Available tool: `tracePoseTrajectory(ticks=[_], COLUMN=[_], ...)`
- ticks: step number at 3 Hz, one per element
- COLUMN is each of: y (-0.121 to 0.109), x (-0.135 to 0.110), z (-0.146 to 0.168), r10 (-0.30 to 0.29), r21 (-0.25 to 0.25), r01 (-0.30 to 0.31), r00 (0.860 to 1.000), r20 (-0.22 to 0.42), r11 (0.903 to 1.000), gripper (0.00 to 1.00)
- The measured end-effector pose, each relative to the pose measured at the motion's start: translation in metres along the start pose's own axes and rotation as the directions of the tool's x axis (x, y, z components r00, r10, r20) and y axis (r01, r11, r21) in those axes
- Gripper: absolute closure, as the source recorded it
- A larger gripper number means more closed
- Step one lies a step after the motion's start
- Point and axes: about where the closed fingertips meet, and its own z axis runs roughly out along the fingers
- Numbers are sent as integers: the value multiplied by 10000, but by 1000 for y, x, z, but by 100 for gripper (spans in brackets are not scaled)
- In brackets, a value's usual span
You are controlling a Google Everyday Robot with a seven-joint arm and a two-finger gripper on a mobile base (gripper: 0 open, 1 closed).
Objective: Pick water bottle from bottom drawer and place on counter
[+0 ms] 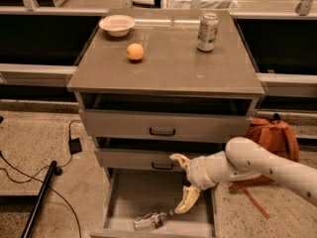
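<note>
No writing can be read: the can (pixel 207 31) at the counter's (pixel 173 73) back right shows white and green print too small to make out; the bottle (pixel 151 220) carries a dark label band with no legible text. The bottle lies on its side in the pulled-out bottom drawer (pixel 141 192), close to the front lip, cap end pointing right; the grey floor behind it is bare. The gripper (pixel 176 184) hangs over the drawer's right half, reaching in from the right on a white arm (pixel 247 162); its fingers are spread wide apart, the upper one (pixel 179 158) in front of the middle drawer's face, the lower one (pixel 188 201) angled down with its tip just beside the bottle's cap; whether they touch cannot be told. On the counter a bowl (pixel 117 25) sits back left and an orange (pixel 135 51) just in front of it; the front half of the slab is bare. A backpack (pixel 272 135) stands on the floor right of the cabinet, behind the arm; cables (pixel 29 175) lie on the left.
</note>
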Motion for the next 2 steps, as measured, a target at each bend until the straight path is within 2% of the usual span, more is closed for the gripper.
tracePoseTrajectory(ticks=[1,2], y=[-16,-15], x=[26,94], z=[12,59], r10=[21,-250], r21=[105,-119], r01=[-19,243], r00=[9998,9975], r20=[-188,-658], r11=[9999,9996], gripper=[0,0])
